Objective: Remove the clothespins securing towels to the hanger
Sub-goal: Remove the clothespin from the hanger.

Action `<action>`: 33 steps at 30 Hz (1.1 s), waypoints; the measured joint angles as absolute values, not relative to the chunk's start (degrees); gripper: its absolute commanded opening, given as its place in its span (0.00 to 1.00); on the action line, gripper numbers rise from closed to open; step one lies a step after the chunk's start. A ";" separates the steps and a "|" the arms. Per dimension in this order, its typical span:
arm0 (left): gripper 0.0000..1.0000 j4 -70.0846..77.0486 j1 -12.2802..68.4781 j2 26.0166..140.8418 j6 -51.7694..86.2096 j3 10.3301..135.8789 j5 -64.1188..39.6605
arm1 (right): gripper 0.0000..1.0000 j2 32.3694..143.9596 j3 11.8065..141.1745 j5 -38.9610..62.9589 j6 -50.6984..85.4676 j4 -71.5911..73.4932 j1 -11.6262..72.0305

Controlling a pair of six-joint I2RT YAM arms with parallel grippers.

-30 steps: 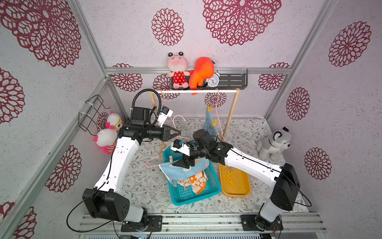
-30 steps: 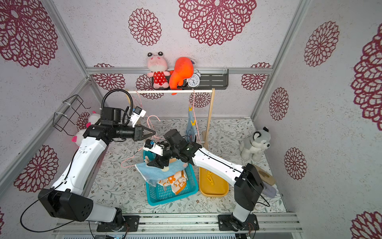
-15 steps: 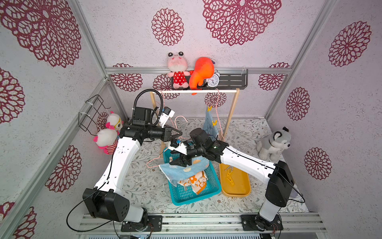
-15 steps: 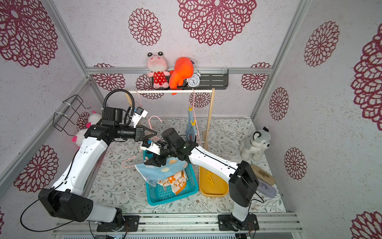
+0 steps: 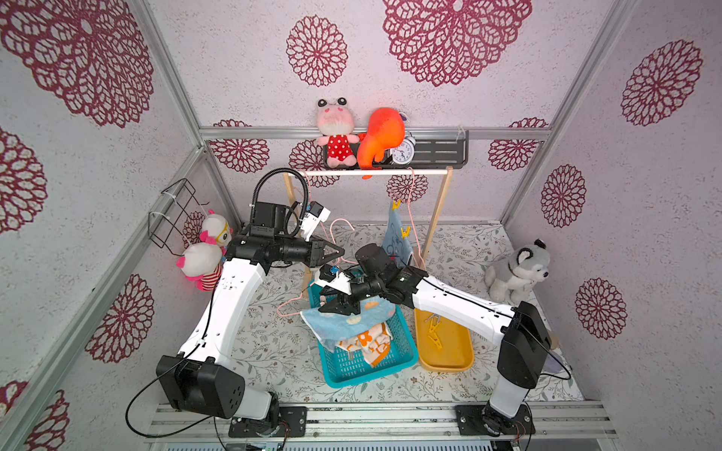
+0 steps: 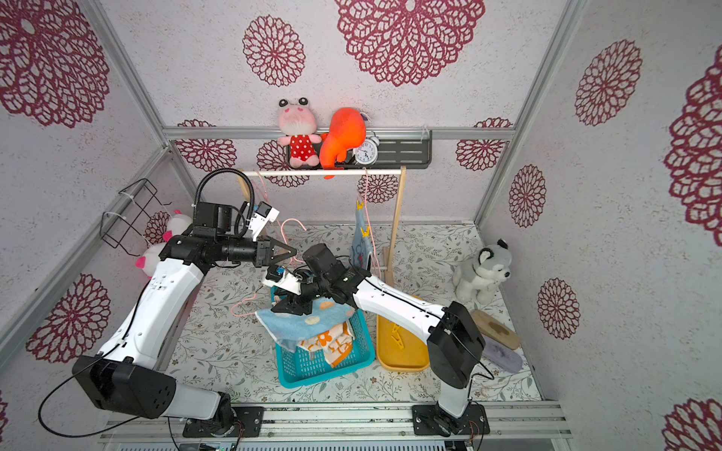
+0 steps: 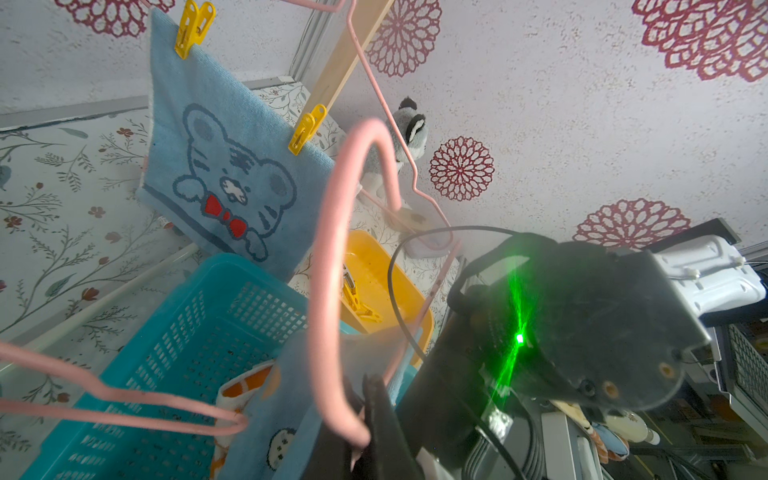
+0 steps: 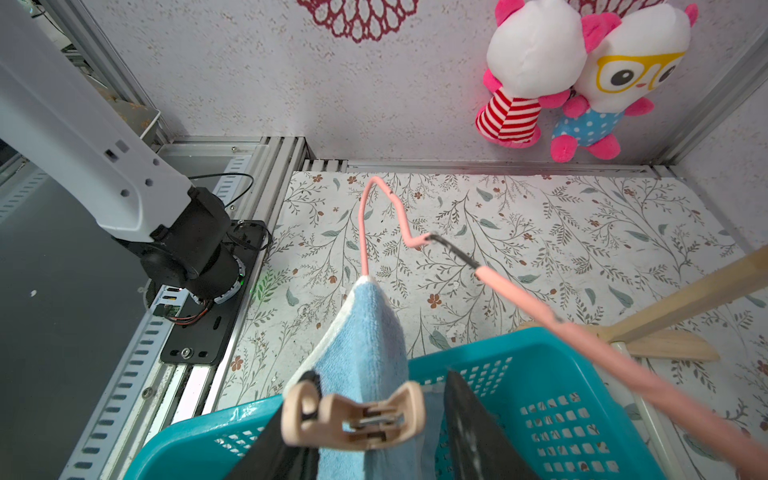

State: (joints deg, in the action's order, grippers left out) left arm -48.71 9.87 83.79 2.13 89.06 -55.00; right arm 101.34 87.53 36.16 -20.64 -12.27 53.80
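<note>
— Beige clothespin (image 8: 353, 419): where do I locate it?

— You locate it clipped on the light blue towel (image 8: 365, 332), above the far left corner of the teal basket (image 5: 365, 375). The towel's top edge runs up to the pink hanger (image 7: 318, 282). Its body drapes over the basket's left rim and covers part of the white towel with orange flowers (image 5: 367, 339), which lies inside the basket.

— State of the right gripper?

— The right gripper (image 8: 380, 386) brackets the beige clothespin with its jaws apart. One finger (image 8: 274, 444) touches one handle of the clip. The other finger (image 8: 469, 424) stands clear of the opposite handle, with a gap showing in the right wrist view. Treat the clip as bracketed, not clamped.

— State of the left gripper?

— The left gripper (image 5: 340, 252) is closed on the hook of the pink hanger. You see it in both top views, just far and left of the right gripper, above the basket's far edge.

— Where are the other clothespins?

— Two yellow clothespins (image 7: 193, 27) pin the blue cartoon towel (image 7: 232, 166). That towel hangs below the rail of the wooden rack (image 5: 438, 211), at the far side, right of both grippers. Loose clothespins (image 5: 431, 332), also yellow, lie in the yellow tray (image 5: 449, 353). The tray sits on the floor just right of the basket.
</note>
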 measured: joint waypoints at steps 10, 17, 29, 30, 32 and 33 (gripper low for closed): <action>0.00 -48.73 9.87 83.79 2.13 89.06 -54.72 | 0.17 101.36 87.53 36.25 -20.69 -12.29 53.84; 0.00 -48.73 9.87 83.79 2.13 89.06 -54.63 | 0.10 101.36 88.29 35.73 -20.32 -13.30 53.98; 0.00 -48.73 9.87 83.79 2.09 89.06 -53.41 | 0.09 97.51 90.24 30.35 -19.40 -15.29 54.04; 0.00 -48.75 9.87 83.79 2.09 89.06 -53.23 | 0.09 96.68 90.24 29.82 -19.29 -15.35 54.04; 0.00 -48.75 9.87 83.79 2.07 89.06 -53.10 | 0.09 94.65 89.71 28.45 -18.74 -15.14 54.04; 0.00 -48.75 9.87 83.79 2.04 89.06 -52.99 | 0.09 93.30 88.88 27.90 -18.26 -14.83 54.04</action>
State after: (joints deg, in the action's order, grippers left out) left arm -48.75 9.87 83.79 2.04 89.06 -52.99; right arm 93.30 88.88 27.90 -18.26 -14.83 54.04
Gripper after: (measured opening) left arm 0.082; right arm 0.166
